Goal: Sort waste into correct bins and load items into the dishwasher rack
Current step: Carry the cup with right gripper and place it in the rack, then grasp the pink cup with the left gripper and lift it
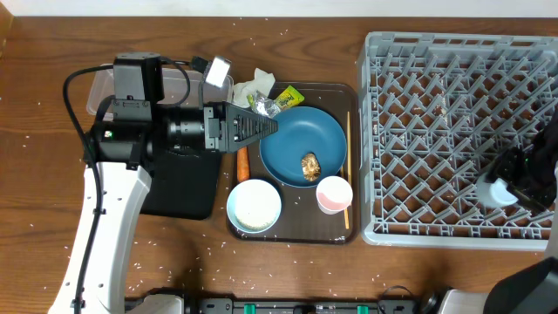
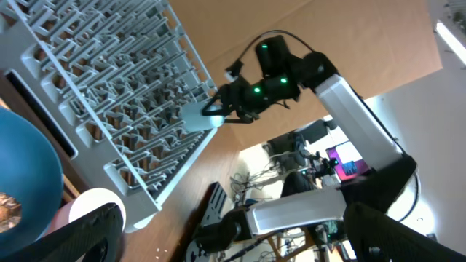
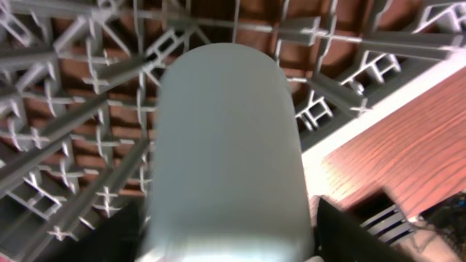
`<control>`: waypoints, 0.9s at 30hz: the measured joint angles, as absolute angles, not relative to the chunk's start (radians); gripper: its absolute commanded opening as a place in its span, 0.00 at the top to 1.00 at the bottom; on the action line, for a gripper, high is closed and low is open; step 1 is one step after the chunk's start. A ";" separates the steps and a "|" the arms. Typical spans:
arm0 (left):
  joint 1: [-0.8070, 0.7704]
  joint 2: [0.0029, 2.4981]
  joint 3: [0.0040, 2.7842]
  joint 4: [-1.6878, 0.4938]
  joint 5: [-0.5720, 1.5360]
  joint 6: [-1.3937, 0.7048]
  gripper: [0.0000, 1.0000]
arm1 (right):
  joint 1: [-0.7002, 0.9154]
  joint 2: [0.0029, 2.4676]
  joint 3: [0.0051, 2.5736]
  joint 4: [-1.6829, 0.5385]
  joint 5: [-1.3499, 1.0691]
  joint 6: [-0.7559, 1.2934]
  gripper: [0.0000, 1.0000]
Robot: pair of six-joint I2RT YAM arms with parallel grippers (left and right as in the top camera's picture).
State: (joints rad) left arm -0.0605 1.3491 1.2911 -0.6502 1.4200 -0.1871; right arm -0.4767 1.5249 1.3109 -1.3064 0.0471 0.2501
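Right gripper point(image 1: 508, 186) releases small light-blue cup point(image 3: 227, 145) over grey dishwasher rack point(image 1: 436, 105) at counter's right edge, near rack's front right corner; left gripper point(image 1: 264, 127), fingers wide, hovers at dark-blue plate point(image 1: 292, 139) rim mid-counter; brown food lump point(image 1: 310, 165) on plate; orange carrot point(image 1: 243, 162) between plate and black tray point(image 1: 187, 187); pink cup point(image 1: 334, 194), white bowl point(image 1: 254, 206) on brown serving tray point(image 1: 292, 234) toward front edge

Things around my work
A dark brown serving tray point(image 1: 296, 218) lies on the wooden table point(image 1: 52, 44); a lit monitor point(image 2: 342, 161) glows at four o'clock in my left-wrist view.
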 measured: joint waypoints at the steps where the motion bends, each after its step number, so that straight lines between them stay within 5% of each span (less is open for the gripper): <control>1: -0.060 1.349 1.291 -0.650 1.430 -0.187 0.02 | -0.477 1.532 1.311 -1.311 0.045 0.255 0.08; 3: -0.060 1.349 1.291 -0.651 1.443 -0.187 0.02 | -0.477 1.538 1.311 -1.314 0.043 0.258 0.01; 14: -0.121 1.349 1.291 -0.678 1.325 -0.186 0.02 | -0.487 1.417 1.415 -1.315 -0.139 0.225 0.01; 27: -0.644 1.420 1.288 -0.797 0.347 -0.183 0.18 | -0.487 1.057 1.465 -1.242 -0.369 0.194 0.01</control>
